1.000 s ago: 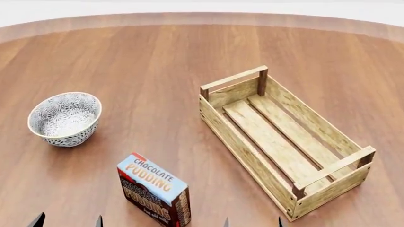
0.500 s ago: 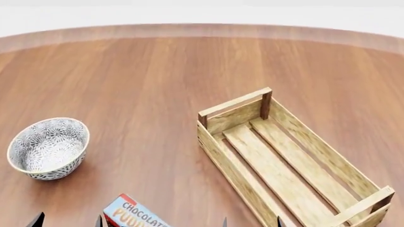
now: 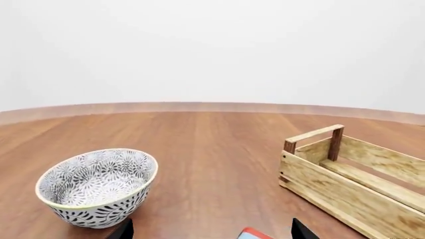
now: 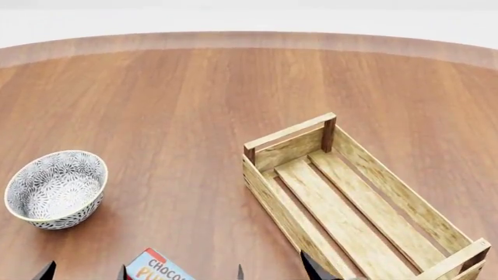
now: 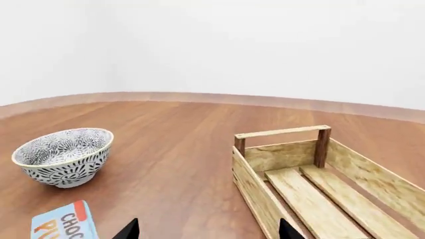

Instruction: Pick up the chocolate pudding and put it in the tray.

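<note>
Both grippers, the left gripper and right gripper, are spread and empty; the chocolate pudding, between bowl and tray, is barely in view, so a grasp risks toppling it.

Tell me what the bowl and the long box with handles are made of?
The bowl looks like glazed ceramic: smooth, with a grey-white flowery pattern and a pale rim, though a render leaves that open. The tray looks like unpainted light wood: you can see grain and separate slats, with darker posts at the corners. Both sit on a brown wood-grain table.
</note>
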Robot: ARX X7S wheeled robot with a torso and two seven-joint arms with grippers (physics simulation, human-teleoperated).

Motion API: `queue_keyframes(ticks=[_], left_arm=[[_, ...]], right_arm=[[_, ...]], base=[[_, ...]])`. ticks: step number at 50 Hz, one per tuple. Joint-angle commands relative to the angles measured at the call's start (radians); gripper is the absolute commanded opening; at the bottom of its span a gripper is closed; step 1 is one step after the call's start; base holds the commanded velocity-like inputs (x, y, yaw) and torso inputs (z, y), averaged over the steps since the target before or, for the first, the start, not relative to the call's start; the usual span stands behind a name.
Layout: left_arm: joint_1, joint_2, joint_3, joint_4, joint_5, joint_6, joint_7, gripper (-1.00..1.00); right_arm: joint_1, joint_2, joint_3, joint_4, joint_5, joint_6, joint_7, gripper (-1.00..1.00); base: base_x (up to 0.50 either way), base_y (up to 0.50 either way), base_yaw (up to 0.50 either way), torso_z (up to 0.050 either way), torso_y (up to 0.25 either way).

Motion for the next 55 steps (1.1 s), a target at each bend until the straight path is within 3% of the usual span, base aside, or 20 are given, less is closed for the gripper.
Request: queue_keyframes(ticks=[1,23,55], left_arm=[[-0.002,-0.008,0.01,-0.003,-0.014,0.0,0.002,1.0],[-0.006,-0.024,0.003,-0.003,-0.045,-0.002,-0.013,1.0],[-0.011,-0.04,0.012,-0.001,-0.057,0.006,-0.034,1.0]], right_arm=[[-0.029,0.07,-0.028,-0.053,0.068,0.026,-0.108,1.0],[-0.14,0.159,-0.087,-0.176,0.093,0.041,-0.185,1.0],[-0.044,0.138,-0.163,0.042,0.006,0.121,-0.184,1.0]], base=[[0.0,0.0,0.0,0.0,0.0],[0.0,0.0,0.0,0.0,0.0],[0.0,0.0,0.0,0.0,0.0]])
